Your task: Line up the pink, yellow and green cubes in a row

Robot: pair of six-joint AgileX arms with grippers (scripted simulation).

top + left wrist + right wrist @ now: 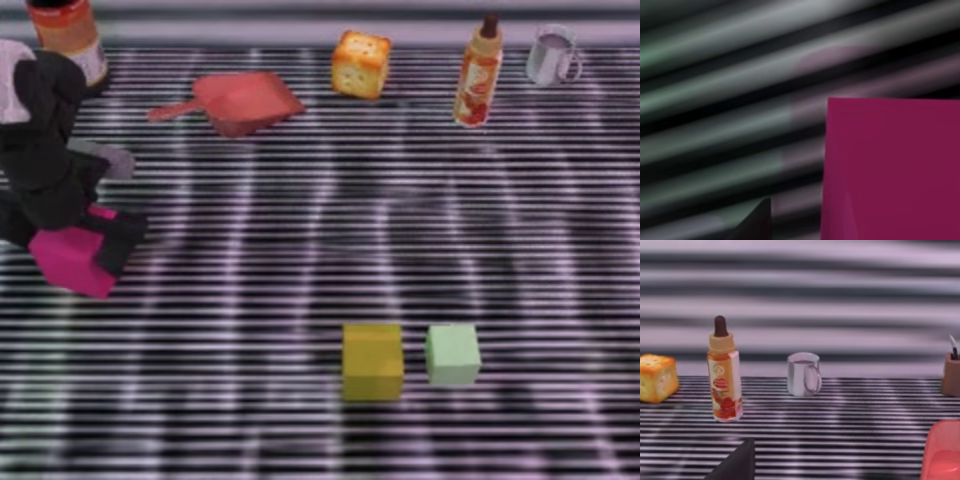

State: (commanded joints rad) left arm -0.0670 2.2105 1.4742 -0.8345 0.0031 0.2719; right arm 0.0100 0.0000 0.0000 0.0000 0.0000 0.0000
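While the left gripper [88,240] pinched the pink cube [72,262] near the table's [250,300] left edge, the yellow cube [372,361] and green cube [453,354] sat side by side toward the front edge, well right; right gripper unseen.

Largest cube [72,262] far left; middle cube [372,361] just left of smallest cube [453,354].

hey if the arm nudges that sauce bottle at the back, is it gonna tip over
Probably yes. The bottle is tall and narrow on a small base, so a push near its cap would likely topple it. It looks round, so once down it might roll toward the mug beside it.
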